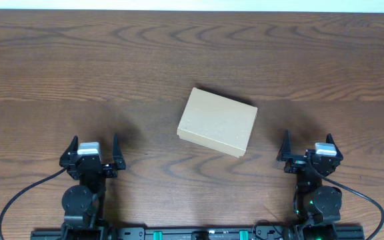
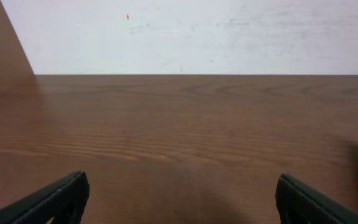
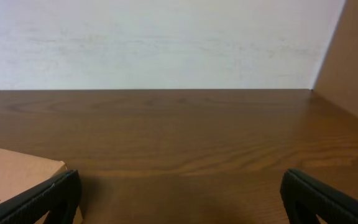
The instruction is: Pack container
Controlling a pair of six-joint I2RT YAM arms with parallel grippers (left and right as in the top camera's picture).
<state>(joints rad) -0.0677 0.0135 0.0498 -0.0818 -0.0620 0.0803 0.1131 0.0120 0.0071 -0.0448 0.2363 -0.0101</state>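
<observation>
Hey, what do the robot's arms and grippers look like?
Both arms are black with round joint housings. The left gripper and right gripper each have two tapered black fingers and a pale grey block. A thin black cable loops from each base. Green lights glow on the right arm.

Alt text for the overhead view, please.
A closed tan box sits askew at the middle of the table. The left claw and right claw are open near the front edge, neither touching the box.
</observation>
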